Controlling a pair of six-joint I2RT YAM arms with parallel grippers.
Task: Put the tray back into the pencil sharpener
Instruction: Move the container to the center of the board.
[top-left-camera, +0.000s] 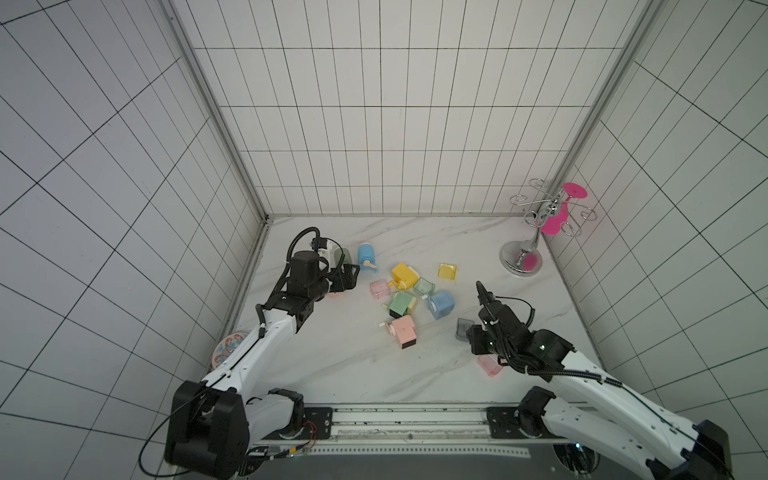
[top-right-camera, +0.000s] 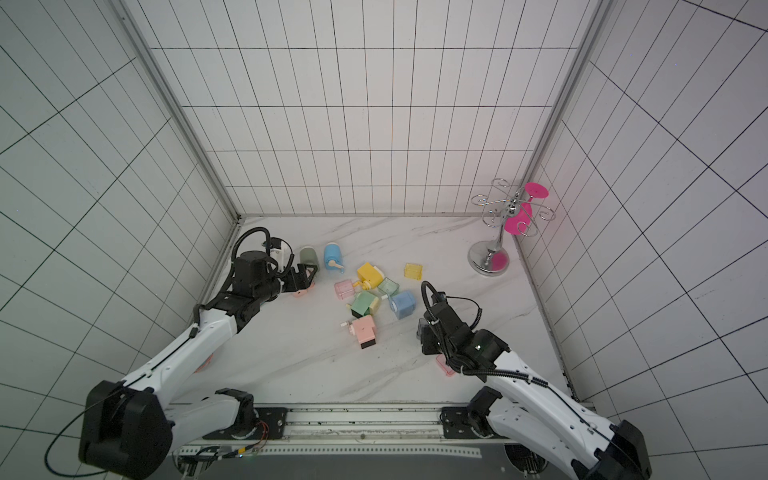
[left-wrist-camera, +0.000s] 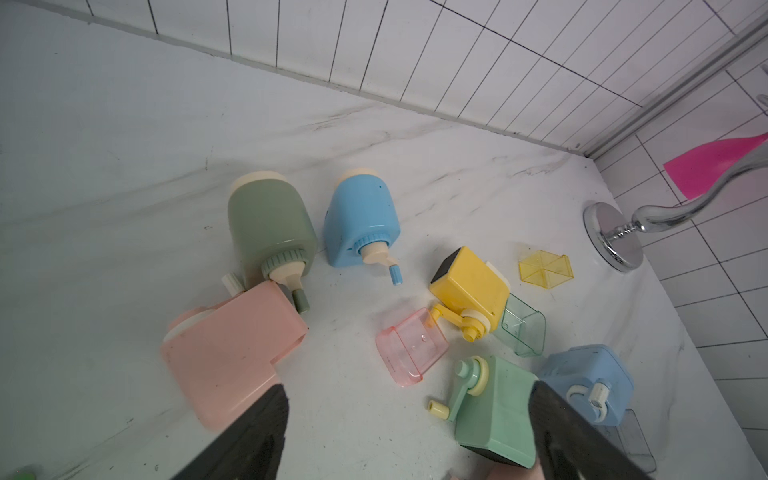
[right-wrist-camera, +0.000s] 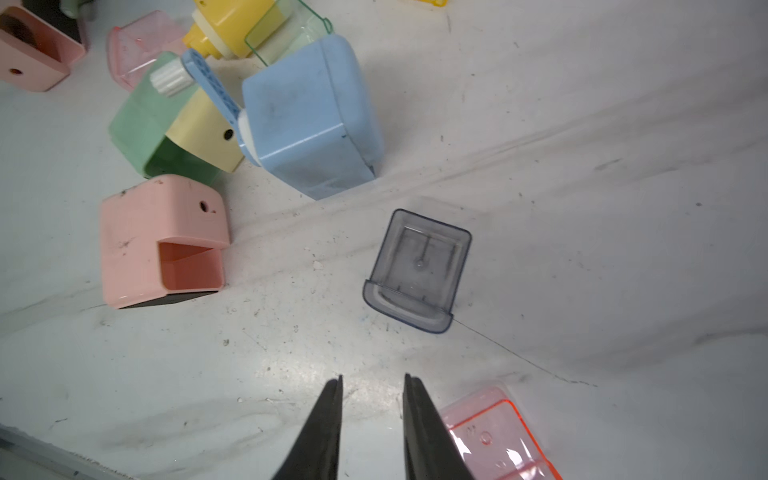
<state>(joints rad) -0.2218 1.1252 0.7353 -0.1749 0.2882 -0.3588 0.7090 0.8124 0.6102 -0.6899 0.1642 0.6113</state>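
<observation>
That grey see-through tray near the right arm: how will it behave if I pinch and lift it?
The grey tray looks like thin hollow plastic, so it is probably light and stiff, though its walls may flex when pinched. Its glossy sides could slip. It lies flat on the table, so it should slide rather than roll.

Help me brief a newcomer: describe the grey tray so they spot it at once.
From the chrome rack in the far right corner, come toward the robot past the boxy blue sharpener. The tray lies alone just ahead of the right gripper. It is smoky grey; other trays are pink, green or yellow.
</observation>
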